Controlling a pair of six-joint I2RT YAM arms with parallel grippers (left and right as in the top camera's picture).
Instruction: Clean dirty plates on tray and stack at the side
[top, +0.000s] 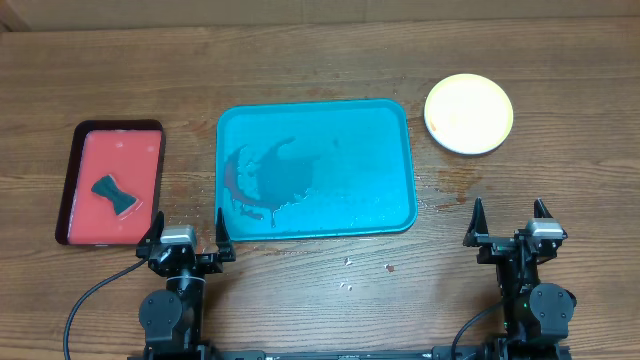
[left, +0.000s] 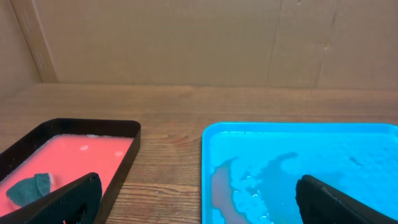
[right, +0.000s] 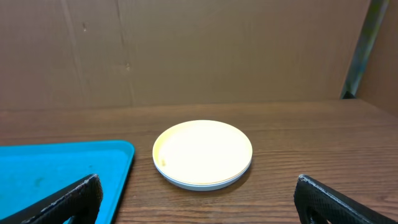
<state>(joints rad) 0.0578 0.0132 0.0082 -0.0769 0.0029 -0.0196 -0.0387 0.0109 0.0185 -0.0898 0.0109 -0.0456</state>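
The teal-blue tray (top: 390, 215) lies in the middle of the table with no plates on it, only a reddish wet smear on its left half; it also shows in the left wrist view (left: 373, 134) and the right wrist view (right: 37, 162). The plates (top: 468, 113) sit stacked on the table to the tray's far right, yellow-green on top with a paler rim below; the stack also shows in the right wrist view (right: 203, 153). My left gripper (top: 187, 240) is open and empty at the tray's front left corner. My right gripper (top: 506, 226) is open and empty near the front right.
A smaller dark-rimmed red tray (top: 75, 180) at the left holds a dark sponge (top: 116, 194); both show in the left wrist view, tray (left: 118, 130), sponge (left: 28, 188). Small crumbs and wet spots lie on the wood in front of the teal tray.
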